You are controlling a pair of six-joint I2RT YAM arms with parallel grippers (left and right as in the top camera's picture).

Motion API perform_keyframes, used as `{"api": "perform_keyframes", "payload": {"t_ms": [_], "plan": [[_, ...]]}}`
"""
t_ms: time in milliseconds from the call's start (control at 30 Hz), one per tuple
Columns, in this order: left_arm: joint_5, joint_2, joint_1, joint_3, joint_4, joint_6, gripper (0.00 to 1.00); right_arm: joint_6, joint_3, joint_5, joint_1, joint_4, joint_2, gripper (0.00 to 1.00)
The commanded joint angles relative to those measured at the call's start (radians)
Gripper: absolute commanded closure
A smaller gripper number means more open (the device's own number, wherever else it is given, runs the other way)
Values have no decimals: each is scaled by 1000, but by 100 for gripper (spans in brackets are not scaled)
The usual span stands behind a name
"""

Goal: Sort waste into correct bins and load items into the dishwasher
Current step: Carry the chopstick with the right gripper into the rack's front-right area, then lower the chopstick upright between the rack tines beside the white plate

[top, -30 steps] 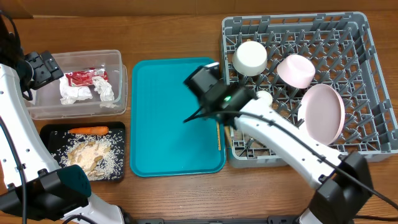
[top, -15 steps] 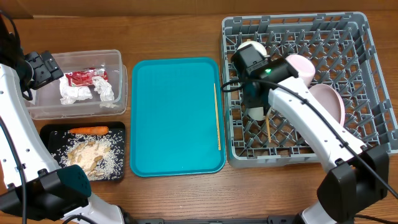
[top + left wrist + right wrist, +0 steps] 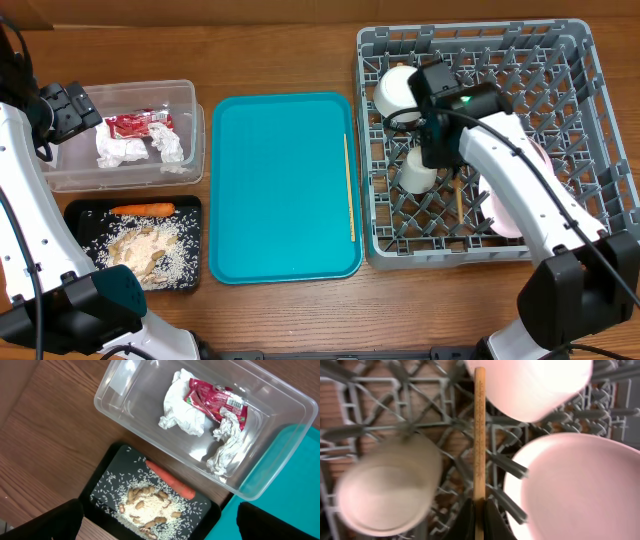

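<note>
Right of the teal tray (image 3: 280,200), over the grey dish rack (image 3: 480,32), we see the right gripper (image 3: 453,172) pinched narrow on a wooden chopstick (image 3: 479,430). In the wrist view its fingers (image 3: 467,520) clamp the stick's near end, and the stick runs straight out ahead of them. From overhead, its free part shows above the rack's pegs, a little farther from the teal tray than a small white cup (image 3: 417,172). We cannot tell whether the tip touches the rack. A larger white cup (image 3: 395,92) sits in the rack near the teal tray's far corner, partly behind the arm. Beyond the chopstick, away from the teal tray, a pink plate (image 3: 575,485) stands on edge and a blurred pink bowl (image 3: 530,385) lies nearer the rack's back.

On the teal tray itself, along the edge next to the rack, lies a second chopstick (image 3: 349,190), parallel to that edge.

Left of the teal tray, a clear tub (image 3: 198,130) holds crumpled napkins (image 3: 120,150) and a red wrapper (image 3: 135,124). A black tray (image 3: 80,230), also left of the teal tray, carries a carrot (image 3: 142,210) and a spread of rice and scraps (image 3: 150,255). We find the left gripper (image 3: 70,108) hanging over the tub's end farthest from the teal tray, jaws spread wide and holding nothing.
</note>
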Motion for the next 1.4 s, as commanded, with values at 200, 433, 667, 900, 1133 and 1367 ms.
{"api": "perform_keyframes", "payload": {"t_ms": [200, 433, 667, 900, 1133, 1367], "plan": [[-13, -16, 2, 21, 0, 15, 0, -39, 0, -37, -61, -16, -34, 96], [-13, -16, 2, 21, 0, 15, 0, -61, 0, -37, -62, -85, -34, 96], [-13, -16, 2, 21, 0, 15, 0, -63, 0, -93, -62, -94, -34, 96], [-13, -16, 2, 21, 0, 15, 0, -65, 0, -146, -62, -131, -34, 96], [-13, -16, 2, 21, 0, 15, 0, -65, 0, -146, -62, -103, -32, 96], [-13, -16, 2, 21, 0, 15, 0, -95, -53, -146, -62, -26, -32, 96]]}}
